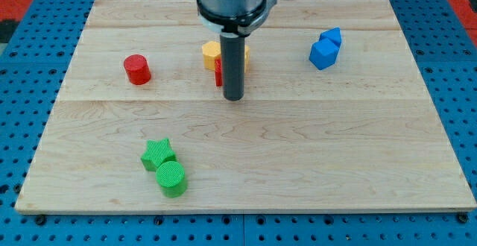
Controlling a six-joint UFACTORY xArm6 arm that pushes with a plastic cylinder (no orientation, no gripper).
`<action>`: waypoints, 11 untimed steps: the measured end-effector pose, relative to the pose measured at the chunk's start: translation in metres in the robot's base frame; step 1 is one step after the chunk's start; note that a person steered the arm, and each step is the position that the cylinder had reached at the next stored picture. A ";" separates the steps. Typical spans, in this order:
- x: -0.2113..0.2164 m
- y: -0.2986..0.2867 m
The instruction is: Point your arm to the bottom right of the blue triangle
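While my tip (233, 98) rests near the middle of the wooden board (358, 164), just beside a red block (218, 72) and a yellow block (212, 52) that the rod partly hides, the main risk is the approach. If I come straight across, I could knock the blue triangle (325, 48) away (it is light and slides easily). I have no fingers, only this rod, so nothing is held. The target sits at the view's upper right, well apart from my tip; it looks like perhaps two blue pieces touching, but I cannot tell for sure.
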State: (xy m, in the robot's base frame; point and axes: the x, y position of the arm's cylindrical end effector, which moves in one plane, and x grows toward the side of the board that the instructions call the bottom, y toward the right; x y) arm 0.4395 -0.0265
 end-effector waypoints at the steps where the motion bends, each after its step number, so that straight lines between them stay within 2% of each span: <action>1: 0.001 -0.032; 2: 0.006 -0.032; 3: 0.015 0.008; 4: 0.015 0.101; 5: 0.018 0.121; 8: 0.021 0.121; 9: 0.021 0.152; 10: -0.018 0.214; 11: -0.101 0.217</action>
